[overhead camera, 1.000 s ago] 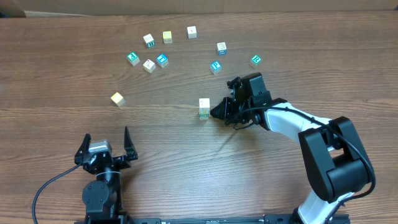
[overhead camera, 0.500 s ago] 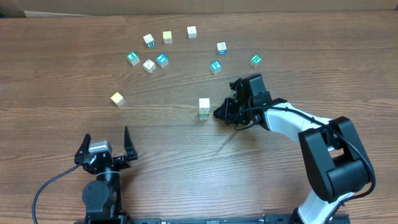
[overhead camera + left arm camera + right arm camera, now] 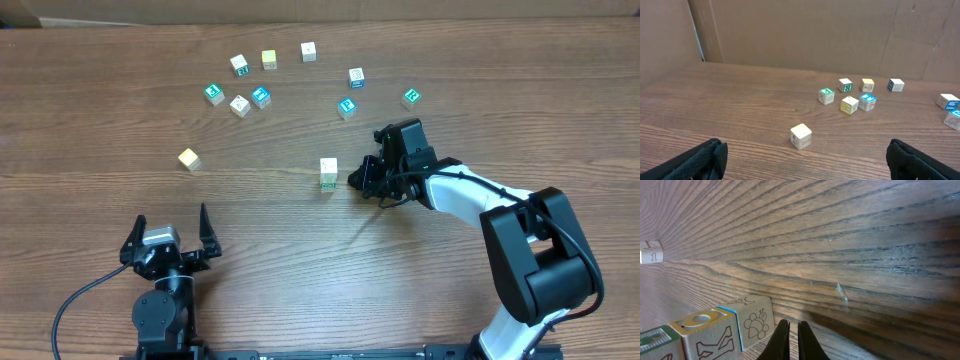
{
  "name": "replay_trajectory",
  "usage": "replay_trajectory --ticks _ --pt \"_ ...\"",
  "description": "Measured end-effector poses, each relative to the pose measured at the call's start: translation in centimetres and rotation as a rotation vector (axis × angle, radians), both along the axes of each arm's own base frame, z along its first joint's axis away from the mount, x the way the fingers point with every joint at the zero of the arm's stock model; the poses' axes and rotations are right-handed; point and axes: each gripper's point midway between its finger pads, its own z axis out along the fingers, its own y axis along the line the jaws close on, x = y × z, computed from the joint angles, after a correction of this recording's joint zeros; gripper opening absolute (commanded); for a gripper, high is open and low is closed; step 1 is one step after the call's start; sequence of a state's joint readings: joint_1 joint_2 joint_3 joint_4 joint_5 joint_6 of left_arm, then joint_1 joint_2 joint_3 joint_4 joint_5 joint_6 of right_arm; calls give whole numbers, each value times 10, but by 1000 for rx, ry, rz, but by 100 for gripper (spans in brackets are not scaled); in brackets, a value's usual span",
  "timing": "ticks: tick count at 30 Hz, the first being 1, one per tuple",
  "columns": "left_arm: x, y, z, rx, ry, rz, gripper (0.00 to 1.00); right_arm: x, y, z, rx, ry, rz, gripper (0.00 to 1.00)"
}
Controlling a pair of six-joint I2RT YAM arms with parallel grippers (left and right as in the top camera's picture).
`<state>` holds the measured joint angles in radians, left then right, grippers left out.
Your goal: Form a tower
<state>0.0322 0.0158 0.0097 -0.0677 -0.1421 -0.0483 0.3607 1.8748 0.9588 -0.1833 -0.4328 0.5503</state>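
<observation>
Here, taking the overhead view with 12 o'clock at the far edge of the table [image 3: 90, 190], we find the tower [image 3: 328, 172] standing upright near the middle of the wood, one cube wide, its pale top facing the camera and a strip of green print showing on its near side. The right gripper [image 3: 356, 180] sits just beside it at its 3 o'clock, and a sliver of bare table shows between them. Its fingers [image 3: 782, 336] are pressed together with nothing between them. In the right wrist view the tower runs along the lower left as a row of three cubes, the nearest one carrying a bug drawing; we cannot tell from there whether the fingertips touch it. The left gripper [image 3: 170, 224] rests well apart at the tower's 8 o'clock, close to the near edge, with its jaws spread wide and nothing held. Its wrist camera looks across the table toward a cardboard wall [image 3: 800, 35]. A pale yellow cube [image 3: 188, 158] lies alone at the tower's 9 o'clock. The other loose cubes [image 3: 261, 97] are scattered in an arc from the tower's 10 o'clock round to its 2 o'clock, several with blue or green faces, none touching the tower.
</observation>
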Motion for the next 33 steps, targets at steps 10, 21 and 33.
replay_trajectory --ticks 10,21,33 --pt "0 0 0 0 0 0 100 -5 1 14 94 31 30 4" --pt "0 0 0 0 0 0 100 -10 -9 88 163 -98 82 4" --pt "0 0 0 0 0 0 100 12 -25 81 16 -203 25 4"
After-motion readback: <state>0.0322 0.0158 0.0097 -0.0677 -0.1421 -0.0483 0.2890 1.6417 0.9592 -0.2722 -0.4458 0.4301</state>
